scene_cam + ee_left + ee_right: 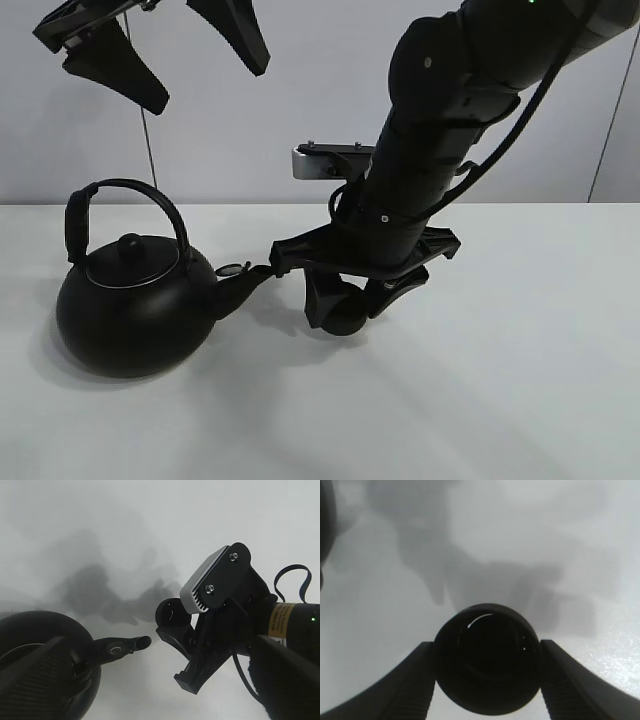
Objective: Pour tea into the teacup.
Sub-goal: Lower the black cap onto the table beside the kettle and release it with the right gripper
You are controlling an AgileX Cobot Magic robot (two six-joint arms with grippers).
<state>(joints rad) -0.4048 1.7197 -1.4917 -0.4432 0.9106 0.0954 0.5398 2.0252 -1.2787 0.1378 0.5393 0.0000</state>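
Observation:
The big black kettle [130, 310] with an arched handle stands on the white table at the left, its spout [245, 283] pointing right. My right gripper [345, 303] is shut on the small black teacup [347, 318] and holds it low over the table, just right of the spout tip. In the right wrist view the teacup [486, 665] sits between the two fingers [415, 680]. My left gripper [210, 87] is open and empty, high above the kettle. The left wrist view shows the kettle [35, 640], the spout [127, 644] and the teacup [169, 612]. No tea stream shows.
The white table [480, 400] extends to the right and front of the cup. A pale wall [300, 90] stands behind it. The right arm [440, 150] reaches down from the upper right.

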